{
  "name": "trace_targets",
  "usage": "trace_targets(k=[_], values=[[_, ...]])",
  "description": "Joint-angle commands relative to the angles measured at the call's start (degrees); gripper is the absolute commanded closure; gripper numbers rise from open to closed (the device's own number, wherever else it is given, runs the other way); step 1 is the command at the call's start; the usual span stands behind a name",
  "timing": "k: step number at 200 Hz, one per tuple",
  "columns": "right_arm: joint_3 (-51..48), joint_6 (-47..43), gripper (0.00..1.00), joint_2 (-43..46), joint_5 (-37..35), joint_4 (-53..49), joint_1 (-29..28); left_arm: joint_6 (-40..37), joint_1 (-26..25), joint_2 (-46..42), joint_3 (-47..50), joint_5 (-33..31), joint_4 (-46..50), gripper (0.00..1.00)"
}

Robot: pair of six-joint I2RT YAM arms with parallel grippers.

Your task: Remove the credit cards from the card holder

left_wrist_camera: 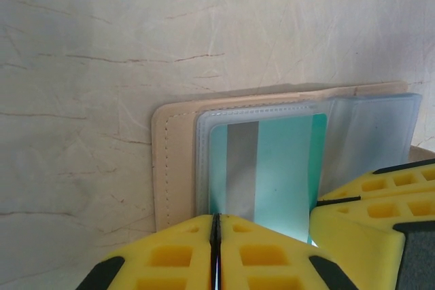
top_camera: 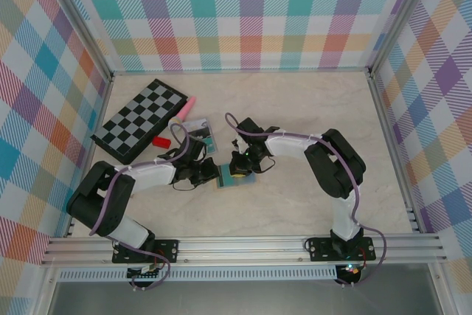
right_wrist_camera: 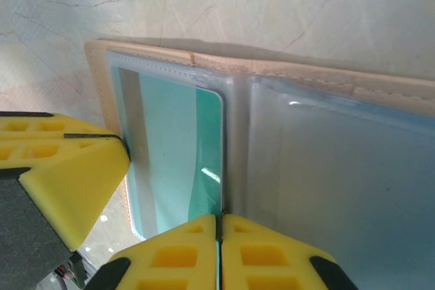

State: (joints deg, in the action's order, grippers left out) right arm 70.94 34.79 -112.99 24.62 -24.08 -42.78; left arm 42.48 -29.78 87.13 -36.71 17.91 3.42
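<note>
Robot lab test cell: pale marble-look surface [top_camera: 295, 108] boxed by plaid backdrop panels [top_camera: 243, 12] behind and on both sides of it, aluminium extrusion rail [top_camera: 243, 245] along its near edge carrying two arm bases [top_camera: 335, 245].
</note>
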Motion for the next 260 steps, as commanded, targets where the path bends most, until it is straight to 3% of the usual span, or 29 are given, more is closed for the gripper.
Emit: trace_targets(k=[1,78,174,223,260], values=[[1.93,0.20,0.97,-0.94,0.99,3.50,-0.68,0.37,0.34,0.39,2.07,-0.56,4.12,0.90],[-2.01,-1.83,1.00,3.96,-2.65,0.72,0.11,-0.95,0.42,-5.15,-0.29,-2.93,9.19,0.78],[-2.08,-3.10,1.00,5.07,-8.12,-2.65,0.33,-1.74,0.42,-6.93,-0.29,0.82,5.28,0.86],[-0.64,-3.11,1.00,3.36,-7.69,-3.34,0.33,-1.56,0.34,-3.22,-1.24,3.44,2.37,0.88],[0.52,-2.79,0.77,2.10,-6.86,-4.10,0.33,-1.51,0.30,-0.39,-2.01,3.66,1.94,0.89]])
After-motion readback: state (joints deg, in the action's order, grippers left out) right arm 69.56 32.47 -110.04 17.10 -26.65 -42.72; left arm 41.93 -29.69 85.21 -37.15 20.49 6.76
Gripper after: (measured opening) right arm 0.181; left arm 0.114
